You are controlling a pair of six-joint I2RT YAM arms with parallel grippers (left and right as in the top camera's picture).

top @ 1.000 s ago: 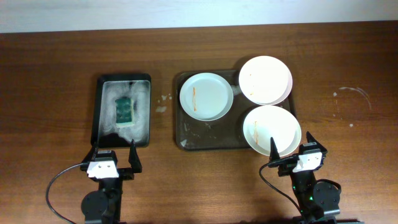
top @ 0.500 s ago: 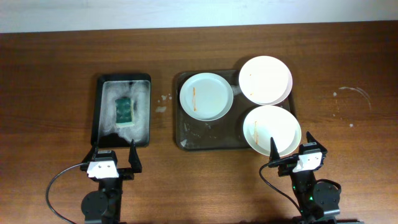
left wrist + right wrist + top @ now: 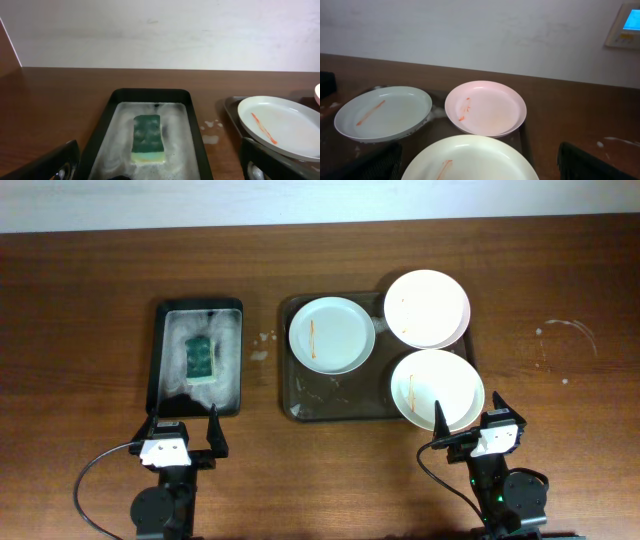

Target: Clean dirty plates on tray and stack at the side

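On the tray (image 3: 300,406), at its near right corner, the closest of three smeared plates (image 3: 437,385) lies straight ahead of the right jaws, spread empty like the left jaws facing the sponge (image 3: 201,357) end-on.

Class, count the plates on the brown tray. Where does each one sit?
3 plates on the tray: left plate, far-right plate, near-right plate. None appears hidden.

Three smeared round white plates (image 3: 331,335) laid on a dark brown rectangular tray (image 3: 310,402), green sponge (image 3: 201,358) set in foamy black tray (image 3: 157,365)
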